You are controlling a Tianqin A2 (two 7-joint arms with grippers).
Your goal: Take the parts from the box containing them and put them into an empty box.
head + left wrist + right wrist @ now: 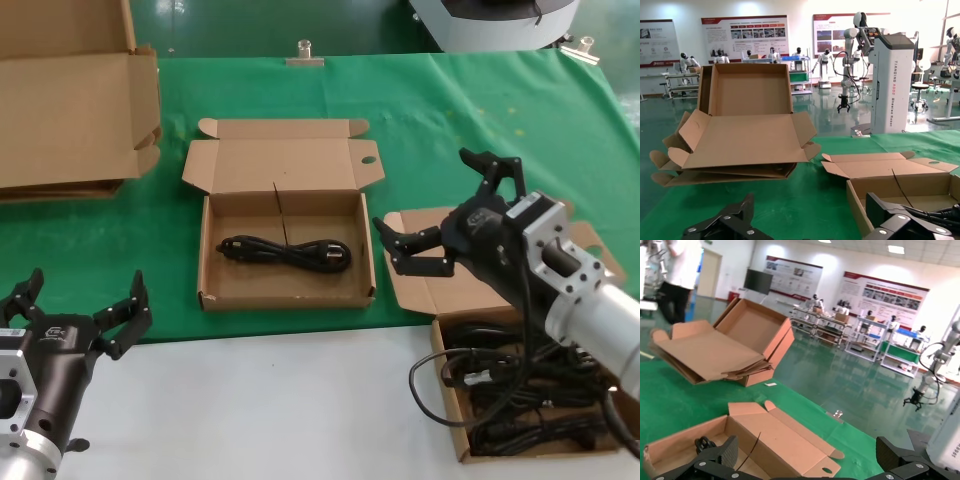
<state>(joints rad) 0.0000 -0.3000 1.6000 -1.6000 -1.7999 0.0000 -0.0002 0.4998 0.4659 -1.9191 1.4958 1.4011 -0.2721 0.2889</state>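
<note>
A shallow cardboard box (286,297) lies open at the table's middle, with one coiled black cord (285,252) inside. At the near right, a second shallow box (448,400) holds several black cords (525,405), partly hidden by my right arm. My right gripper (440,205) hangs open and empty above that box's lid, beside the middle box. Its wrist view shows the middle box (765,437) and its cord (702,444) below the open gripper (810,465). My left gripper (88,290) waits open at the near left; in its wrist view (807,220) the middle box (905,182) is beside it.
A stack of open shallow boxes sits at the far left of the green cloth, also seen in the left wrist view. The near table strip (250,400) is white. Metal clamps (305,50) hold the cloth's far edge.
</note>
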